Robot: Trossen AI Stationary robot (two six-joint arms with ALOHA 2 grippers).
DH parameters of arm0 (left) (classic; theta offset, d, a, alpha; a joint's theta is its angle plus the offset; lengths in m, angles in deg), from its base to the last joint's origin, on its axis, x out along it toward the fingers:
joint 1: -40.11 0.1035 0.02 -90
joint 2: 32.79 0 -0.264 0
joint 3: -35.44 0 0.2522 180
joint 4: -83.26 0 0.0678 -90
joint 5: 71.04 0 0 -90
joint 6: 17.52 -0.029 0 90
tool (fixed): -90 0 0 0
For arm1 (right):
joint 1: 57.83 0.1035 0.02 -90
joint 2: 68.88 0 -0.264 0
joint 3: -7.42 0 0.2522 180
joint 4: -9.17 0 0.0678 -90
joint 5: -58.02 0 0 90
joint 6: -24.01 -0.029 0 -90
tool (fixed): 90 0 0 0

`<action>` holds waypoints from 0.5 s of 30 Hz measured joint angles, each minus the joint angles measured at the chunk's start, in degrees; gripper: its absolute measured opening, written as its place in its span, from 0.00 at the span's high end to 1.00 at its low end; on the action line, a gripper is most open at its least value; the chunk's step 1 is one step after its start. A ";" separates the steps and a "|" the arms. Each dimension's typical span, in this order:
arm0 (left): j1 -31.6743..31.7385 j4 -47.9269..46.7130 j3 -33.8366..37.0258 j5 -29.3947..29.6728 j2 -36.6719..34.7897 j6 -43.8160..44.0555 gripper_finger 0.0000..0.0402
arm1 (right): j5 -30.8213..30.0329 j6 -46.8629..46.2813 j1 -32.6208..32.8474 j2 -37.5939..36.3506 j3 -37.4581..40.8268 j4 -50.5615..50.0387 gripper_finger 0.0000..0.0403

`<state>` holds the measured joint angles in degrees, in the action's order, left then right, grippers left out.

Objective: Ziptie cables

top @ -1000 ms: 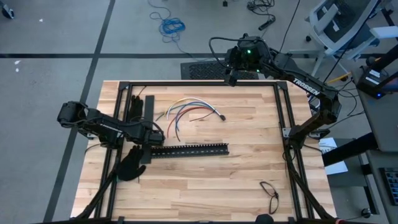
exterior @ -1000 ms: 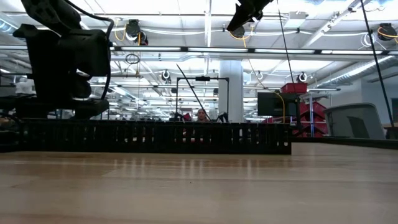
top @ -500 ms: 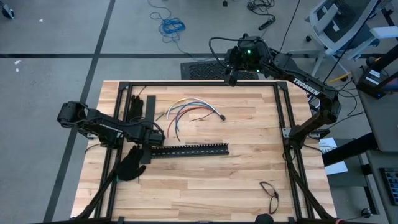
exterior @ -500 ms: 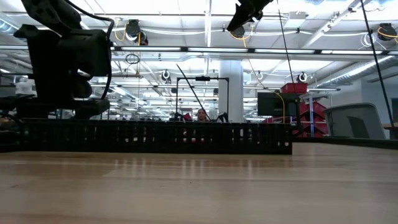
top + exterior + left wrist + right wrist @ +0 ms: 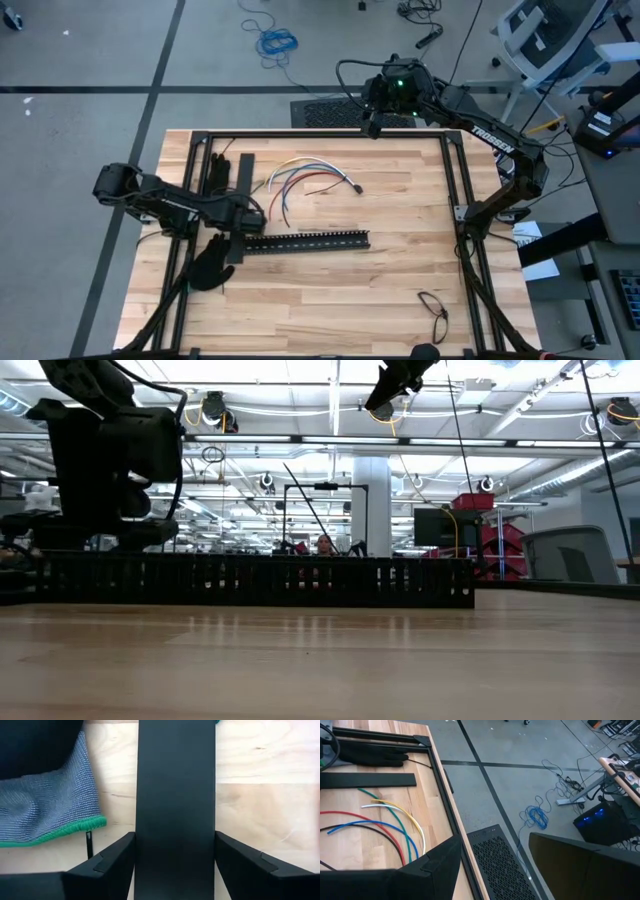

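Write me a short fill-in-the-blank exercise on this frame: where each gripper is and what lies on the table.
1. The left gripper has its fingers on either side of a flat black ____.
2. The right gripper waits above the table's ____ edge, holding nothing.
3. The cables lie loose on the wooden table, ____ from both grippers.
4. Beside the left gripper lies a glove with a ____ cuff edge.

Missing words: bar; far; apart; green
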<state>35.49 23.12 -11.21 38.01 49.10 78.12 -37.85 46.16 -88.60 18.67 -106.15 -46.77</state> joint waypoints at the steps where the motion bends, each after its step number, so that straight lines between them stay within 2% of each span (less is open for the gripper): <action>1: 0.00 -0.57 -0.47 0.02 0.01 -0.34 0.37 | -0.01 0.00 -0.01 0.00 0.00 0.03 0.43; 15: -0.01 -5.66 -4.11 0.83 0.12 -0.69 0.38 | -0.02 0.02 0.01 0.00 0.00 0.44 0.43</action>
<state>35.47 17.46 -15.32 38.84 49.22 77.44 -37.87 46.19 -88.59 18.67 -106.15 -46.33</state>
